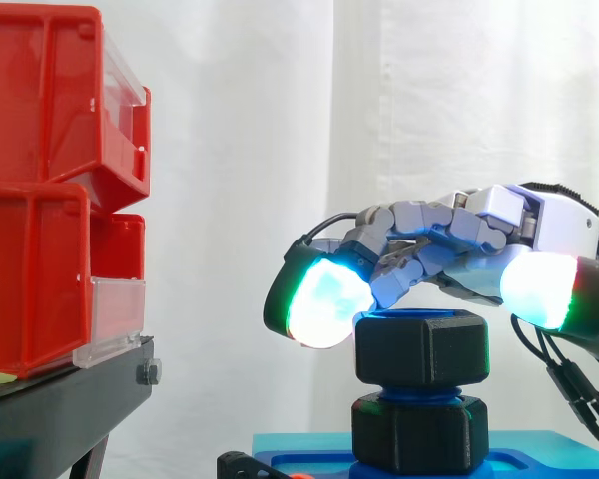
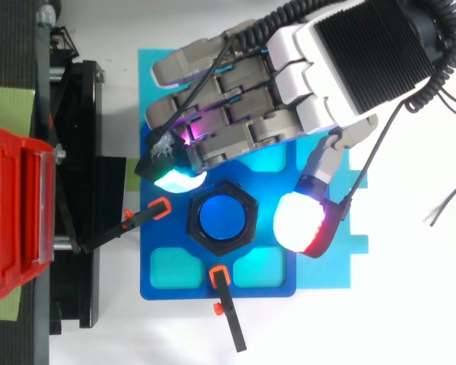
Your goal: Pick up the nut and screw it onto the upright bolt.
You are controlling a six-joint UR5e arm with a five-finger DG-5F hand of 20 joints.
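A black hexagonal nut (image 1: 421, 349) sits threaded on the top of the upright blue bolt (image 2: 222, 218), whose thread shows in a narrow gap above a second black hex piece (image 1: 419, 434) at the base. My hand (image 2: 289, 84) hovers over and behind the nut with its fingers arched. One glowing green fingertip (image 1: 324, 299) rests by the nut's upper left corner. The thumb pad (image 2: 300, 224) glows white and red to the nut's right, with a small gap between them. Nothing is gripped between them.
The bolt stands in a blue fixture plate (image 2: 213, 285) on a cyan sheet (image 2: 319, 266), held by two orange-tipped black clamps (image 2: 226, 304) (image 2: 140, 217). Red bins (image 1: 50, 190) on a black stand (image 2: 76, 152) rise to the left.
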